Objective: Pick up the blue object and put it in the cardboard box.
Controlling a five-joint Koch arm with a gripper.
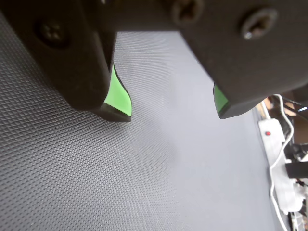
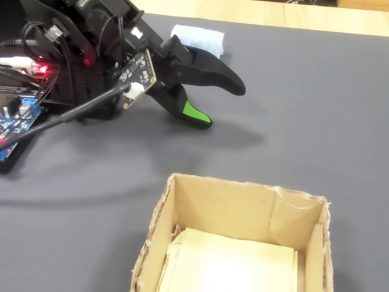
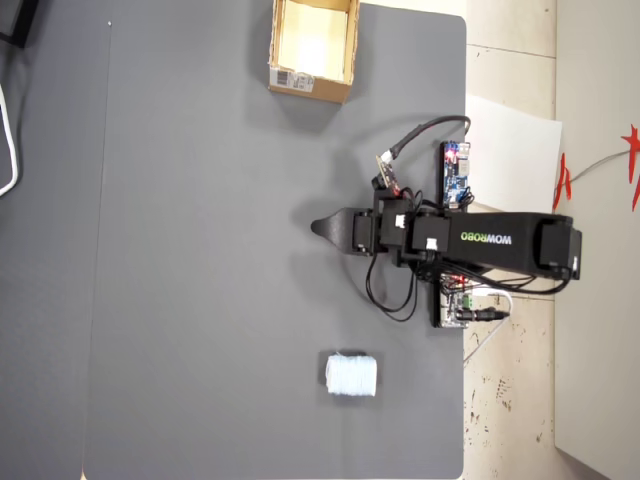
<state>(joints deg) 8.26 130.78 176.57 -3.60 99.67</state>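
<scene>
A: What is the gripper (image 2: 222,104) doing right now?

B: It is hanging low over the grey mat (image 3: 200,300) with its two black jaws standing well apart, and nothing is sitting between them. In the wrist view the gripper (image 1: 175,115) is showing green pads (image 1: 118,96) on the inner faces, with only bare mat in the gap.

A: And where is the blue block lying?

B: In the overhead view the blue block (image 3: 351,376) is resting on the mat well away from the gripper (image 3: 322,228), off to its side toward the bottom of the picture. In the fixed view the block (image 2: 199,40) is peeking out just behind the arm.

A: And the cardboard box?

B: The box (image 3: 312,85) is sitting open on the opposite side of the gripper, well apart from it, near the mat's top edge, a white label facing the gripper. In the fixed view its near wall (image 2: 234,207) is standing in front of the jaws.
</scene>
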